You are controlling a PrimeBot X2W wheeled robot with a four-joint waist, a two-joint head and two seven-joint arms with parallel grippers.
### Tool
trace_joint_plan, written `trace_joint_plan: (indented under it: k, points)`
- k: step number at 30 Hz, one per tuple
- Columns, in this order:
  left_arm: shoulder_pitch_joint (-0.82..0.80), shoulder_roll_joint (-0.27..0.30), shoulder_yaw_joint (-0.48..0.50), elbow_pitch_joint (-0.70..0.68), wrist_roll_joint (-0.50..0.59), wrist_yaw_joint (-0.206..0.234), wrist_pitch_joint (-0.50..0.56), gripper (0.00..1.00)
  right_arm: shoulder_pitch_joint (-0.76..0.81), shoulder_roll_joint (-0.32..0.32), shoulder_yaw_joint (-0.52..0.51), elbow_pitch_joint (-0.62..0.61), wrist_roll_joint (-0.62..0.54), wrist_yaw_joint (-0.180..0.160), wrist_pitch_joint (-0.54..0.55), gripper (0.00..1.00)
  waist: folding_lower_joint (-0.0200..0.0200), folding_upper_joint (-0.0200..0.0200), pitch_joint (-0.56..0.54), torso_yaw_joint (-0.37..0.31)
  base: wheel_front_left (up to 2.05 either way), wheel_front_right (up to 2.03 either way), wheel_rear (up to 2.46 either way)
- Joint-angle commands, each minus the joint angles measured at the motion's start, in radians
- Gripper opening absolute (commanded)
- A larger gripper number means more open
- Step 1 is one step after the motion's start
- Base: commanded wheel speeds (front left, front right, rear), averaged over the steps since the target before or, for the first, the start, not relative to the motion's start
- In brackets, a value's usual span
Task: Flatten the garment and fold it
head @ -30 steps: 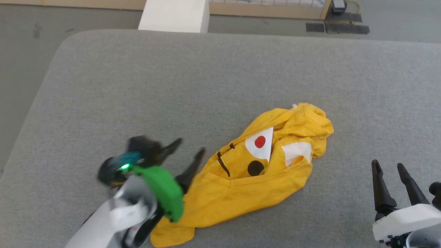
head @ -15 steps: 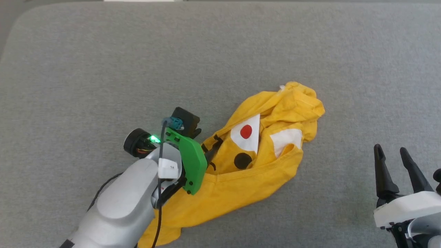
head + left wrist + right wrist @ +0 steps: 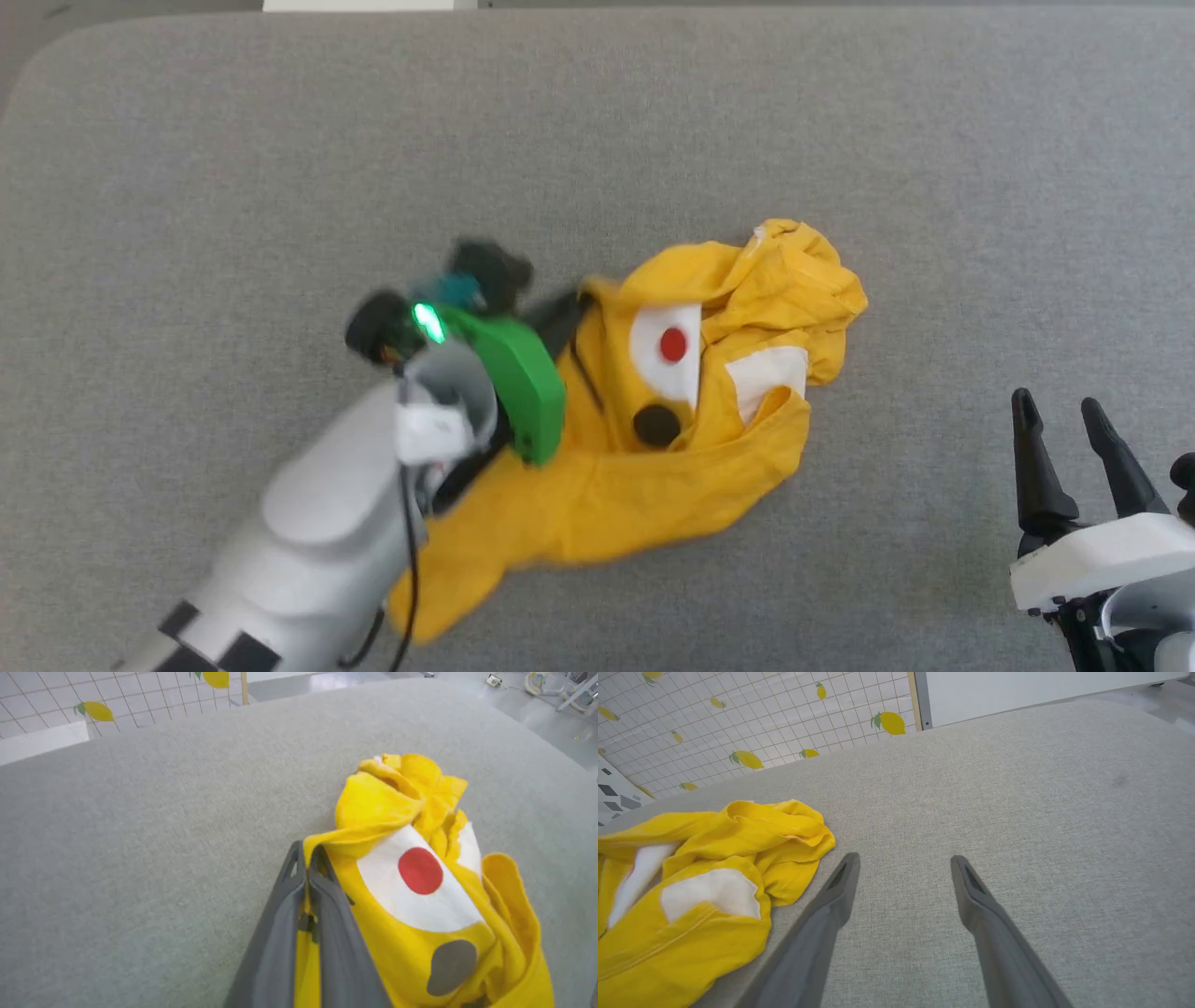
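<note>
Your left gripper (image 3: 306, 857) is clamping an edge of the shirt (image 3: 653, 485), its two fingers pressed together with yellow cloth caught between them. In the head view that arm is looking blurred, and it is reaching in over the shirt's left side. The shirt is lying crumpled on the table (image 3: 280, 187), a little to your right of the middle, with its bunched end pointing away from you and a loose tail trailing back under your left arm. A white patch (image 3: 411, 900) with a red dot (image 3: 420, 870) is facing up just beside the clamped edge, and a black dot (image 3: 657, 426) is sitting below it. Your right gripper (image 3: 1058, 403) is hovering at the lower right, apart from the shirt, its jaws spread wide and holding nothing.
</note>
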Motion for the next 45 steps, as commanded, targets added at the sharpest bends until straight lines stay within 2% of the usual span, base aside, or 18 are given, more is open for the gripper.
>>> trace_joint_plan:
  k: [1,6,8,11,14,16,17,18,22,26,29,34,38,41,45]
  points:
    - [-0.039,0.003,0.037,-0.028,-0.035,-0.004,-0.026,0.00,-0.004,0.000,-0.001,0.003,0.007,-0.001,-0.008,1.00,0.0000,0.0000,-0.026,0.006,0.00,0.00,0.00]
    - [-0.050,0.051,0.177,-0.119,-0.156,0.016,-0.051,0.00,0.004,0.000,0.004,0.006,0.020,-0.001,-0.011,1.00,0.0000,0.0000,-0.037,-0.003,0.00,0.00,0.00]
    - [-0.025,0.083,0.236,-0.151,-0.199,0.048,-0.053,0.00,0.007,0.000,0.005,0.010,0.026,-0.001,-0.016,1.00,0.0000,0.0000,-0.032,-0.009,0.00,0.00,0.00]
    - [0.047,0.139,0.323,-0.164,-0.249,0.127,-0.064,0.00,0.008,0.000,0.006,0.018,0.035,-0.001,-0.025,1.00,0.0000,0.0000,-0.017,-0.021,0.00,0.00,0.00]
    - [0.133,0.194,0.358,-0.144,-0.240,0.205,-0.074,0.00,0.004,0.000,0.008,0.027,0.041,-0.001,-0.035,1.00,0.0000,0.0000,-0.002,-0.029,0.00,0.00,0.00]
    - [0.192,0.210,0.357,-0.130,-0.233,0.235,-0.076,0.00,0.002,0.000,0.009,0.034,0.043,-0.001,-0.041,1.00,0.0000,0.0000,0.005,-0.031,0.00,0.00,0.00]
    - [0.219,0.207,0.359,-0.128,-0.239,0.244,-0.080,0.11,0.000,0.000,0.009,0.037,0.043,-0.001,-0.043,1.00,0.0000,0.0000,0.008,-0.031,0.00,0.00,0.00]
    - [0.234,0.201,0.365,-0.130,-0.247,0.251,-0.090,1.00,-0.001,0.000,0.009,0.038,0.044,-0.001,-0.045,1.00,0.0000,0.0000,0.011,-0.030,0.00,0.00,0.00]
    - [0.260,0.170,0.370,-0.149,-0.244,0.258,-0.151,1.00,-0.005,0.000,0.003,0.042,0.034,-0.001,-0.044,1.00,0.0000,0.0000,0.010,-0.012,0.00,0.00,0.00]
    - [0.243,0.162,0.346,-0.183,-0.177,0.255,-0.229,1.00,-0.009,0.000,0.005,0.040,0.025,-0.001,-0.035,1.00,0.0000,0.0000,-0.014,0.002,0.00,0.00,0.00]
    - [0.249,0.149,0.335,-0.258,-0.111,0.278,-0.295,1.00,-0.003,0.000,0.004,0.038,0.021,-0.001,-0.029,1.00,0.0000,0.0000,-0.040,0.009,0.00,0.00,0.00]
    - [0.334,0.127,0.326,-0.415,0.020,0.318,-0.332,1.00,0.015,0.000,0.004,0.036,0.021,-0.001,-0.022,1.00,0.0000,0.0000,-0.071,0.019,0.00,0.00,0.00]
    - [0.467,0.062,0.389,-0.570,0.164,0.355,-0.335,1.00,0.026,0.000,0.012,0.034,0.026,-0.001,-0.024,1.00,0.0000,0.0000,-0.085,0.020,0.00,0.00,0.00]
    - [0.582,0.007,0.436,-0.622,0.240,0.355,-0.335,1.00,0.034,0.000,0.015,0.034,0.027,-0.001,-0.029,1.00,0.0000,0.0000,-0.093,0.021,0.00,0.00,0.00]
    - [0.726,-0.067,0.485,-0.621,0.299,0.326,-0.335,1.00,0.052,0.000,0.017,0.039,0.030,-0.001,-0.036,1.00,0.0000,0.0000,-0.110,0.026,0.00,0.00,0.00]
